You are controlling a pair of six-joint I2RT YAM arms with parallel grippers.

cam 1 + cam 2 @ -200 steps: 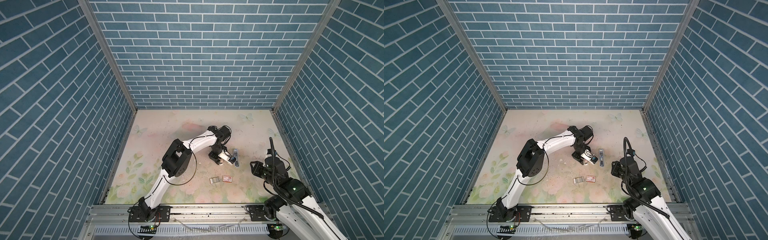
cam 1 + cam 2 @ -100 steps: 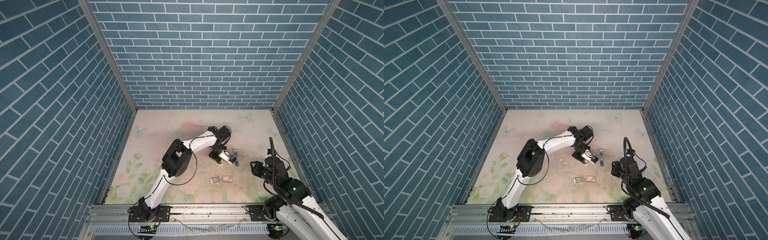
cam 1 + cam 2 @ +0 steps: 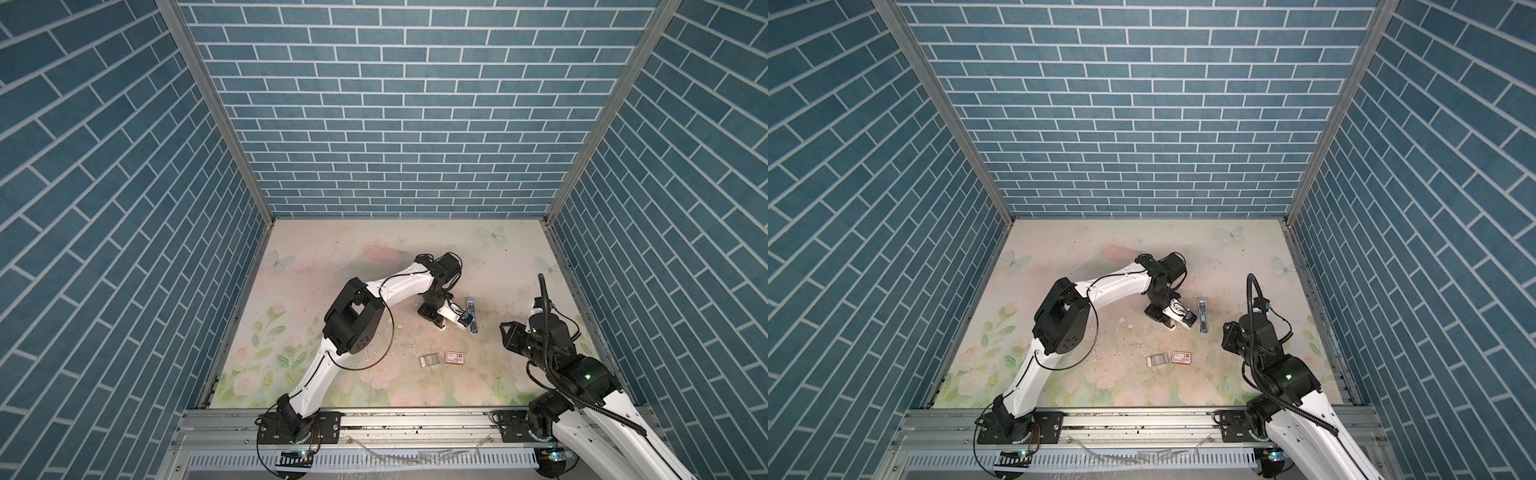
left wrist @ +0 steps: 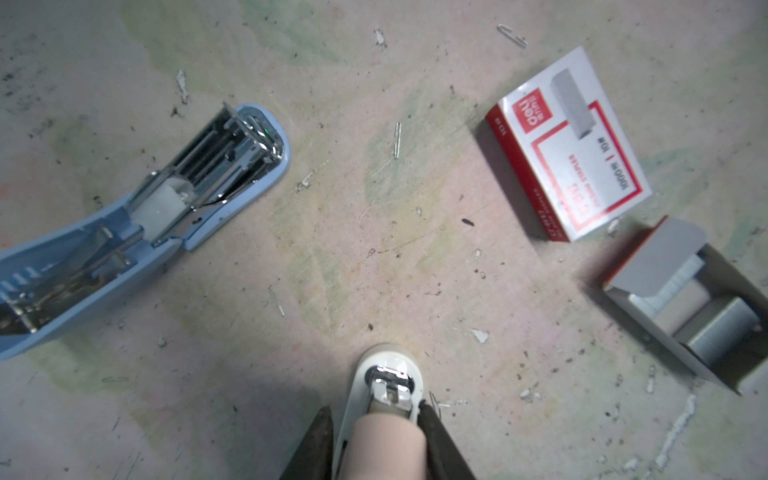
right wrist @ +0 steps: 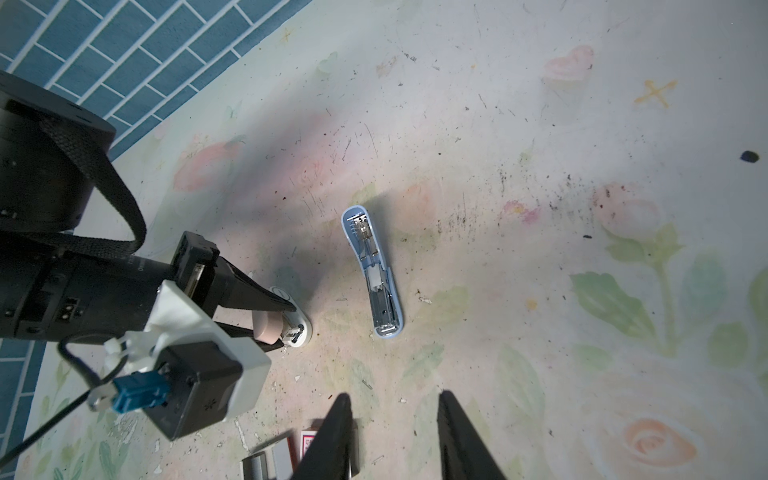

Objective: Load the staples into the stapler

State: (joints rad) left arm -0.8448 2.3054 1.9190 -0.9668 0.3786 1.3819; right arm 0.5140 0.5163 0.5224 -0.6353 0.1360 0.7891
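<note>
The blue stapler (image 5: 376,282) lies opened flat on the flowered table (image 3: 374,257), metal channel facing up. Just beside it, the left gripper (image 4: 375,409) is clamped on both sides of a small white stapler (image 4: 390,374). The staples (image 4: 717,330) sit in their grey tray (image 4: 665,257), just beside the red-and-white box (image 4: 569,145). Both lie near the blue stapler, on its side toward the arm bases. Across the blue stapler from the white one, the right gripper (image 5: 395,395) hangs with jaws apart, holding nothing
</note>
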